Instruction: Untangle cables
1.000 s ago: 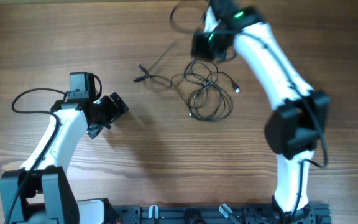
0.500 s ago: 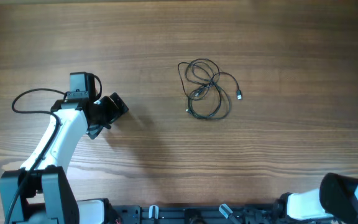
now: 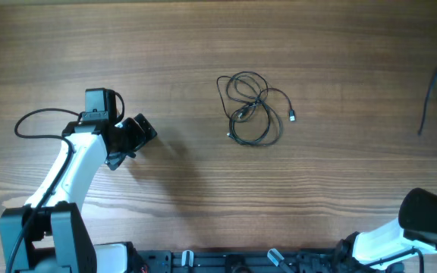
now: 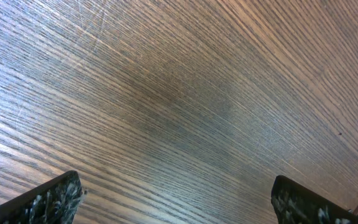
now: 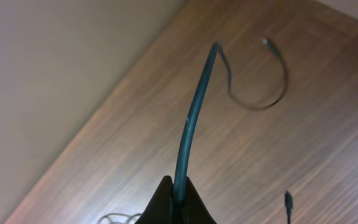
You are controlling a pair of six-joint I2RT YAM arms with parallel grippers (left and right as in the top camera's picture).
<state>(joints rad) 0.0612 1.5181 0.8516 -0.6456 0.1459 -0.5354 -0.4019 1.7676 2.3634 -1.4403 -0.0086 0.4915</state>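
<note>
Starting with the right gripper [image 5: 178, 202]: clamped tight on one cable [image 5: 189, 124], pinched right at the very tips. Heading straight up and away from those tips, then bending over into a droopy loop and ending in a small plug [image 5: 265, 41] far out past the gripper. Can't tell whether that end is touching the table [image 5: 328, 130] or hanging over it (too blurry to call). From overhead, only getting a stretch of the held cable poking in at the edge on that arm's side, no clear look at the gripper itself. Also spotted a second plug [image 5: 287, 198] hanging above the wood, off to one side of the tips and about level with them in the wrist view. No telling which cord that one belongs to.

Over to the left gripper [image 4: 182, 202]: spread wide, fingers [image 4: 58, 198] parked far apart in the two lower corners of its wrist view, holding nothing, just wood grain between them.

As for the rest of the cables: sitting in one loose bundle [image 3: 245, 114], a few overlapping loops lying flat on the table. Well apart from the left gripper, out on the side those open fingers face. Well apart from the held cable too, roughly between the two. Got one short tail with a tiny plug sticking out of the bundle on the side away from the left gripper.
</note>
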